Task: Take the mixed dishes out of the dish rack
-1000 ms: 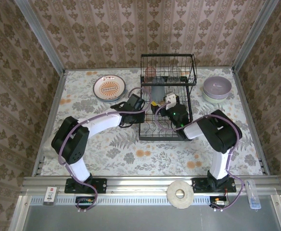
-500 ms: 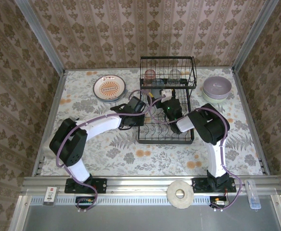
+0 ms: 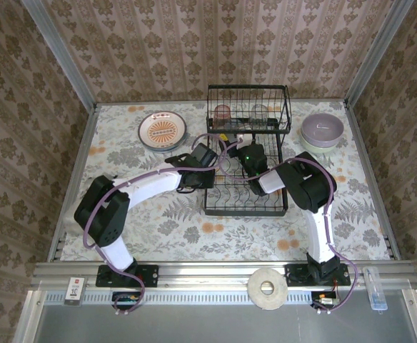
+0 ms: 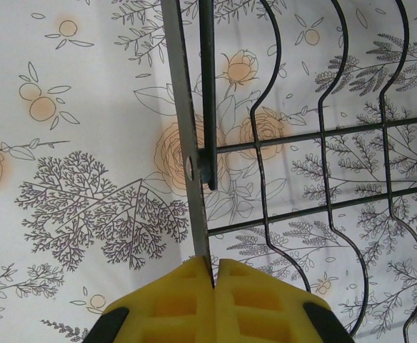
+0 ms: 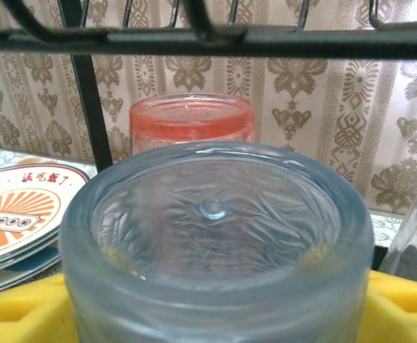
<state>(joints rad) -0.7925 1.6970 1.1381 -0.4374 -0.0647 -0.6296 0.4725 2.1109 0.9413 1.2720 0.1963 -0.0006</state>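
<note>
The black wire dish rack [image 3: 245, 211] stands at mid-table. My left gripper [image 3: 210, 166] is at its left side, shut on the rack's flat side bar [image 4: 183, 128], which runs between the yellow fingers [image 4: 166, 300]. My right gripper [image 3: 244, 139] reaches into the rack under its upper shelf [image 5: 215, 39]. A clear bluish glass tumbler [image 5: 215, 214] sits upside down between its yellow pads [image 5: 16, 314], which hug it on both sides. A pinkish tumbler [image 5: 191, 118] stands just behind it. Another clear tumbler [image 3: 258, 112] is at the rack's back.
The plate with the orange centre [image 3: 163, 131] lies on top of a stack, left of the rack. A lilac bowl [image 3: 321, 129] sits in a cream-green bowl [image 3: 315, 147] at the right. Patterned walls close in the table on three sides.
My right gripper has pushed deeper into the rack, toward the back, and its fingers have narrowed around the bluish tumbler. The left gripper has kept its hold on the rack's side bar.
</note>
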